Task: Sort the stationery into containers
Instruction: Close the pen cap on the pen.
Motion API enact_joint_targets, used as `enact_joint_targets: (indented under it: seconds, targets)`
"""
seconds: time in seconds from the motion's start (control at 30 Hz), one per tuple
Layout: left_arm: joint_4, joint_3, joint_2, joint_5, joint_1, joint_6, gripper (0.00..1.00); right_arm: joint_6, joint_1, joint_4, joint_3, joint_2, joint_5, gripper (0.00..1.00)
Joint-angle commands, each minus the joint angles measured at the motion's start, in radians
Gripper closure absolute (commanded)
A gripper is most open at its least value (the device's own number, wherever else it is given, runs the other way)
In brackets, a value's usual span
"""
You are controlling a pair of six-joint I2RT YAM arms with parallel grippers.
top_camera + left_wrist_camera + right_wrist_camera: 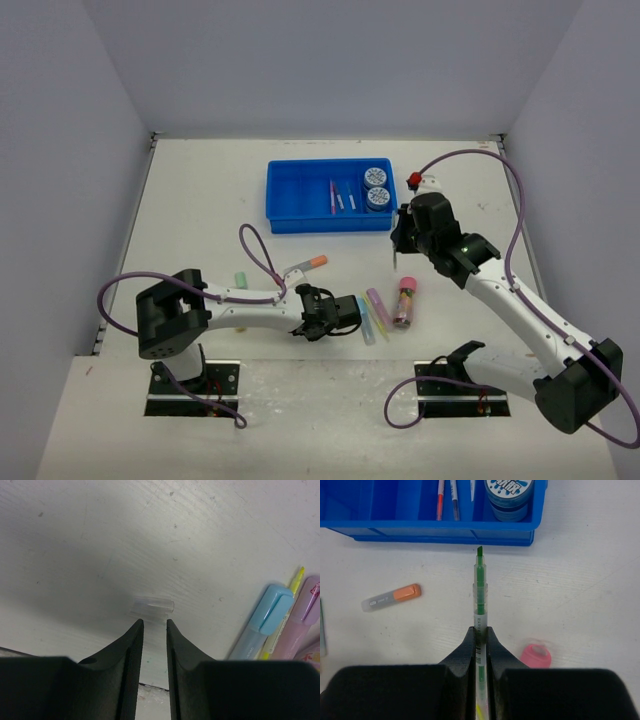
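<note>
White table (200, 200): right gripper (480, 629) pinches an uncapped green marker (479, 587), which may smear; left gripper (155, 622), narrowly parted, may nudge the clear cap (153, 605) away.

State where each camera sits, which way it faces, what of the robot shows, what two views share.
Top: above, behind the robot, looks down; left arm, right arm show.
Left wrist: looks down past the left end effector at a clear cap.
Right wrist: looks past the right end effector, gripping a green marker, toward the tray.
Shared: tray and orange marker, top and right.
</note>
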Motion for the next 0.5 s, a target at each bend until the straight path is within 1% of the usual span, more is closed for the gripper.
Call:
enact_joint_targets:
  seconds: [0.0, 0.13, 0.47]
  targets:
    - [0.021, -0.009, -0.005, -0.006, 0.005, 0.015, 0.73, -0.021, -0.003, 0.041, -0.007, -0.035, -0.03, 1.0]
    - [0.018, -0.012, 0.002, 0.0, 0.006, 0.021, 0.7, -0.022, -0.003, 0.047, -0.012, -0.047, -0.031, 1.0]
    - [-0.002, -0.012, 0.009, 0.01, 0.008, 0.016, 0.7, -0.023, -0.003, 0.047, -0.012, -0.038, -0.036, 1.0]
